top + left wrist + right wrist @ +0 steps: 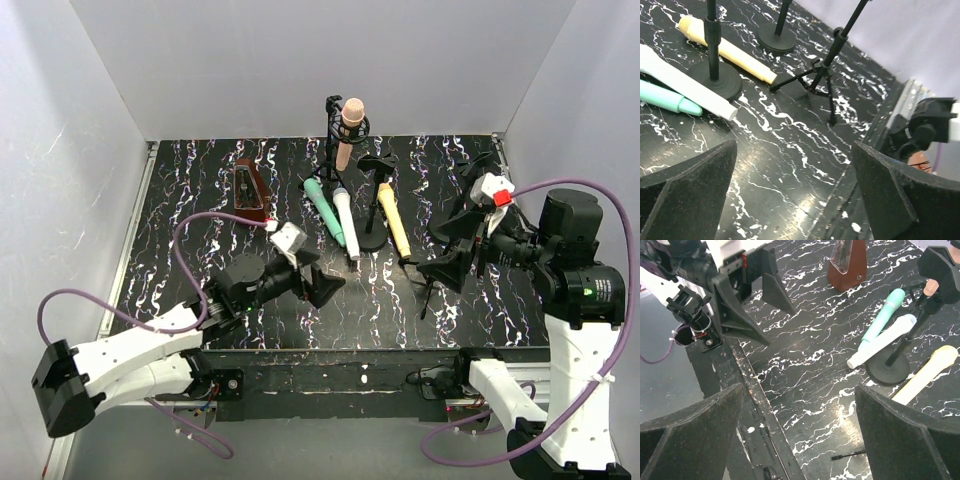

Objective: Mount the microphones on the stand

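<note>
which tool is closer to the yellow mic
Right. The right tool hangs open just right of the yellow mic, by its handle end. The left tool, also open, sits farther off to the near left, past the white mic.

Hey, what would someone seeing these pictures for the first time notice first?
The peach-pink microphone stands out, upright in a stand at the back middle of the black marbled table. In front of it the teal microphone, white microphone and yellow microphone lie side by side. The left gripper and right gripper hang open near the front, empty.
</note>
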You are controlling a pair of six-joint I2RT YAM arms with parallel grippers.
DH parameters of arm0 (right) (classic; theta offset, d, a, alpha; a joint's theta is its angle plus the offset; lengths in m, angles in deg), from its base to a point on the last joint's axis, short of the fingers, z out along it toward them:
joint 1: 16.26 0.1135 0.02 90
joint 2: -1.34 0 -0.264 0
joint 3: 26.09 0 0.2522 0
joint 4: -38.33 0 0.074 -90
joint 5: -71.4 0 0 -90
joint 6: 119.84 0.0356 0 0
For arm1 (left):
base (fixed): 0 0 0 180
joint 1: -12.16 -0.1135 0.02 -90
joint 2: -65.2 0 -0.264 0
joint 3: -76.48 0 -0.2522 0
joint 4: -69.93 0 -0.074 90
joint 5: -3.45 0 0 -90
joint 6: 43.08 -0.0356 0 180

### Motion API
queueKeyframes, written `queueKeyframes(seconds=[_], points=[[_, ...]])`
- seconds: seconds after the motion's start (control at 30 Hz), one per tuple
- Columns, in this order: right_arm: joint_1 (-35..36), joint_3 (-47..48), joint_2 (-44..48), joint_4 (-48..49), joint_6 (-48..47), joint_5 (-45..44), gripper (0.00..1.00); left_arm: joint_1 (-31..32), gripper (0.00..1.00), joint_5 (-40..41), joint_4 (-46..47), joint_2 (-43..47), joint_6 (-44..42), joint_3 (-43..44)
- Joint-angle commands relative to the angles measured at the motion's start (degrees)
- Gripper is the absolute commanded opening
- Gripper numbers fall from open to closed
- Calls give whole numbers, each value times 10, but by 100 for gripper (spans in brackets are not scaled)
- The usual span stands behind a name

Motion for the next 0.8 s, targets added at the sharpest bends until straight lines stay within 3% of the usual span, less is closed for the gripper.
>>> queueKeyframes(seconds=[0.0, 0.3, 0.53, 0.77], points=[[-9, -13, -5, 31, 18, 17, 98, -3, 98, -17, 56, -64, -100, 46], [-9, -24, -24, 46, 10, -24, 98, -16, 98, -18, 46, -129, -54, 69], [-31, 26, -60, -5, -30, -95, 98, -20, 98, -34, 56, -93, -7, 13], [-40, 28, -88, 15, -5, -66, 98, -25, 98, -16, 35, -29, 19, -42]])
